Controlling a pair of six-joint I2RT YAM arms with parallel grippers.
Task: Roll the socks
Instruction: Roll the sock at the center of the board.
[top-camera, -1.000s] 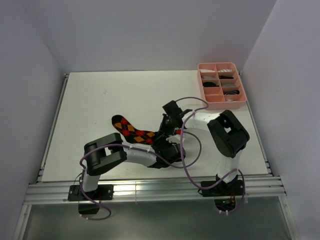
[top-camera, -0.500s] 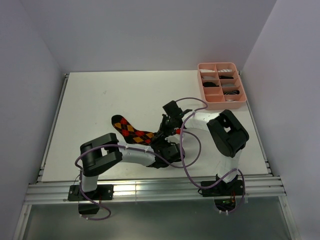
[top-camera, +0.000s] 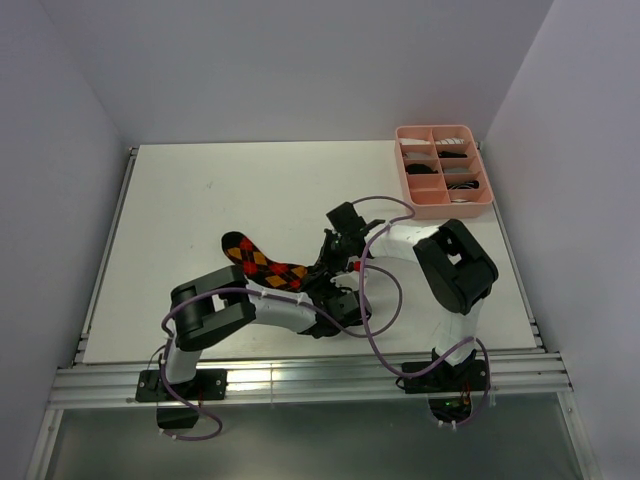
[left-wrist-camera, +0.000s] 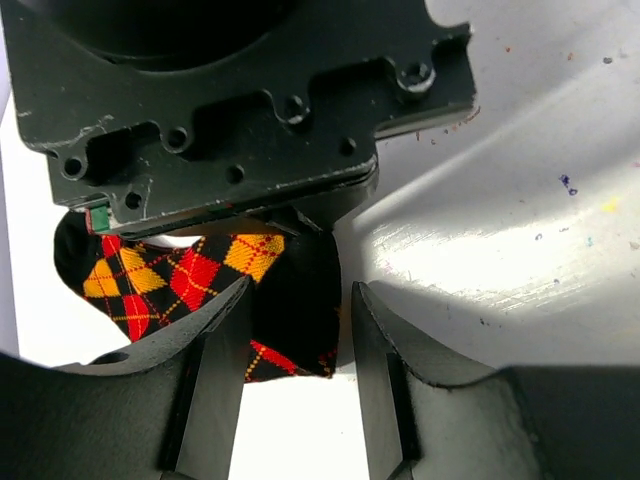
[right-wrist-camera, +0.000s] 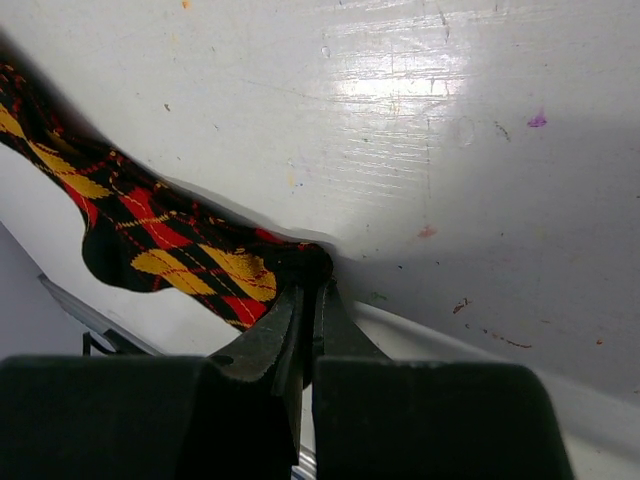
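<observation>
Your right pincer (right-wrist-camera: 308, 290) was clamped tight on a fold of the argyle sock (right-wrist-camera: 190, 255). Your left pincer (left-wrist-camera: 295, 350) stood apart, straddling its dark end. Soft, light, limp knit, likely to bunch, so take the folded edge. It lay mid-counter (right-wrist-camera: 450, 150), on glossy, scuffed white.

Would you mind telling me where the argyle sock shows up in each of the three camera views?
Top external: the argyle sock lies diagonally, left of centre on the table.
Left wrist: sock left of centre, its black end between the left gripper's spread fingers.
Right wrist: sock lower left, its end pinched by the right gripper.
Shared landmark: the sock's black end.
</observation>
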